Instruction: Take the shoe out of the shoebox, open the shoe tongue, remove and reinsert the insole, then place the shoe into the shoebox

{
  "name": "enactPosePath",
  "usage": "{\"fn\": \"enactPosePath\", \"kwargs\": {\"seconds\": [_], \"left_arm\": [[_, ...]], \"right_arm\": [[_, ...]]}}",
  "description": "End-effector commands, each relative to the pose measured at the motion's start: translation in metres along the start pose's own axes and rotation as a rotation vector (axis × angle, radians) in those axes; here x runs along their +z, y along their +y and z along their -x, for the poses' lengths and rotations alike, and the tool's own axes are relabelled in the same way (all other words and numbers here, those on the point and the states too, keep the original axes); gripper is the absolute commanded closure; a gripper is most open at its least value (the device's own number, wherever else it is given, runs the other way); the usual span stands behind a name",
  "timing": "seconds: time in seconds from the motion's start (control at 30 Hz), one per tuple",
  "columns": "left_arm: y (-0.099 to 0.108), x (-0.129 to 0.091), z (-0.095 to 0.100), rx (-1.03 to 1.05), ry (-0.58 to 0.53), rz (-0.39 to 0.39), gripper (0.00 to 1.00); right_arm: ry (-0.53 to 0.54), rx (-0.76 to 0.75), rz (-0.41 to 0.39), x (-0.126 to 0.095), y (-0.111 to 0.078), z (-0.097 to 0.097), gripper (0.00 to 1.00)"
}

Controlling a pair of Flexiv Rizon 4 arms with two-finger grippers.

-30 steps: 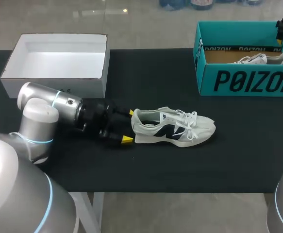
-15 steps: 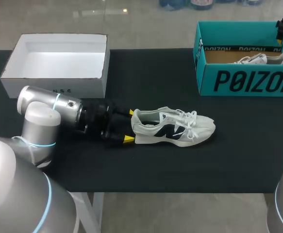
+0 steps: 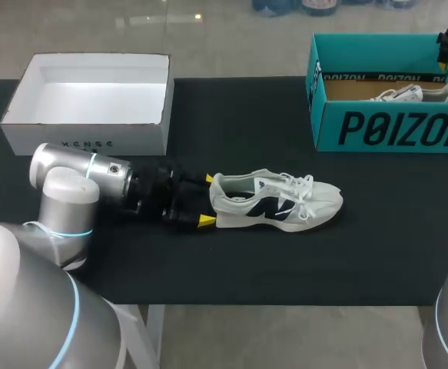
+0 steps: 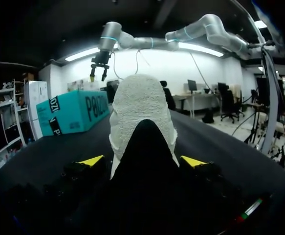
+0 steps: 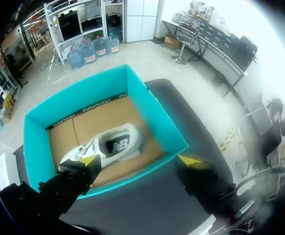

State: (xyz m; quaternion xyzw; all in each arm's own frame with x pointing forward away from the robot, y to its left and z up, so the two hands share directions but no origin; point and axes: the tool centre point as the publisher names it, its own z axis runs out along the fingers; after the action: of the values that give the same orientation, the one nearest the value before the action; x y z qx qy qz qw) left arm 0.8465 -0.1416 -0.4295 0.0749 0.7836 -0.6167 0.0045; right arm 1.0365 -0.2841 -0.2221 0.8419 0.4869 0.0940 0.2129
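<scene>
The left arm has crept in a touch further along the table (image 3: 247,261), and the shoe (image 3: 277,201) has slid a hair toward the right with it, so that was a nudge rather than a lift. The left gripper (image 3: 207,200) sits right at the back of the shoe. From the left wrist view the heel (image 4: 141,107) stands between the yellow fingertips (image 4: 91,160), which are spread wide on either side of it, and I can't see them pressing in yet. The shoe is out on the black table, lying on its sole. Its long axis runs across the table with the heel toward the left gripper, the toe pointing away to the right and the laces and tongue up top. That's the line that matters: the left gripper comes in straight along the axis from the heel end, so closing there looks like the way to pin the shoe while the tongue gets opened. The right gripper (image 5: 140,160) is well apart, hanging wide open and empty above the teal shoebox (image 3: 393,127), where a second shoe (image 5: 105,147) lies inside. The left arm is clearly the nearer one.
</scene>
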Motion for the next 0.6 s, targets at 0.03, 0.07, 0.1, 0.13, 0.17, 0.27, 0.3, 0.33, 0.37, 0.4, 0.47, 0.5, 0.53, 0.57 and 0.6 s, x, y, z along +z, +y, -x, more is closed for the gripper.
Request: {"fn": "enactPosePath", "kwargs": {"seconds": [0.03, 0.07, 0.1, 0.13, 0.17, 0.27, 0.3, 0.33, 0.37, 0.4, 0.47, 0.5, 0.53, 0.57, 0.6], "left_arm": [[0.0003, 0.0031, 0.0015, -0.005, -0.001, -0.010, 0.00], [-0.0002, 0.0026, 0.0013, -0.006, -0.001, -0.010, 0.00], [-0.0007, 0.0021, 0.0010, -0.009, -0.001, -0.012, 0.00], [-0.0010, 0.0015, 0.0006, -0.010, -0.002, -0.012, 0.00], [-0.0012, 0.0012, 0.0003, -0.011, -0.002, -0.012, 0.00], [-0.0019, 0.0005, -0.0019, -0.022, 0.004, -0.017, 0.00], [-0.0022, 0.0005, -0.0025, -0.024, 0.006, -0.019, 0.00], [-0.0026, 0.0005, -0.0032, -0.026, 0.008, -0.020, 0.00], [-0.0030, 0.0006, -0.0039, -0.027, 0.009, -0.021, 0.00], [-0.0032, 0.0007, -0.0045, -0.031, 0.012, -0.024, 0.00], [-0.0035, 0.0010, -0.0058, -0.034, 0.014, -0.026, 0.00], [-0.0035, 0.0011, -0.0062, -0.033, 0.015, -0.025, 0.00], [-0.0035, 0.0011, -0.0063, -0.035, 0.013, -0.027, 0.00], [-0.0035, 0.0011, -0.0064, -0.035, 0.012, -0.027, 0.00], [-0.0032, 0.0012, -0.0063, -0.036, 0.012, -0.026, 0.00]], "right_arm": [[-0.001, 0.001, 0.001, 0.0000, -0.0002, -0.0004, 0.00], [-0.001, 0.001, 0.001, 0.0000, -0.0002, -0.0004, 0.00], [-0.001, 0.001, 0.001, 0.0000, -0.0002, -0.0004, 0.00], [-0.001, 0.001, 0.001, 0.0000, -0.0002, -0.0004, 0.00], [-0.001, 0.001, 0.001, 0.0000, -0.0002, -0.0004, 0.00], [-0.001, 0.001, 0.001, 0.0000, -0.0002, -0.0004, 0.00], [-0.001, 0.001, 0.001, 0.0000, -0.0002, -0.0004, 0.00], [-0.001, 0.001, 0.001, 0.0000, -0.0002, -0.0004, 0.00], [-0.001, 0.001, 0.001, 0.0000, -0.0002, -0.0004, 0.00], [-0.001, 0.001, 0.001, 0.0000, -0.0002, -0.0004, 0.00], [-0.001, 0.001, 0.001, 0.0000, -0.0002, -0.0004, 0.00], [-0.001, 0.001, 0.001, 0.0000, -0.0002, -0.0004, 0.00], [-0.001, 0.001, 0.001, 0.0000, -0.0002, -0.0004, 0.00], [-0.001, 0.001, 0.001, 0.0000, -0.0002, -0.0004, 0.00], [-0.001, 0.001, 0.001, 0.0000, -0.0002, -0.0004, 0.00]]}}
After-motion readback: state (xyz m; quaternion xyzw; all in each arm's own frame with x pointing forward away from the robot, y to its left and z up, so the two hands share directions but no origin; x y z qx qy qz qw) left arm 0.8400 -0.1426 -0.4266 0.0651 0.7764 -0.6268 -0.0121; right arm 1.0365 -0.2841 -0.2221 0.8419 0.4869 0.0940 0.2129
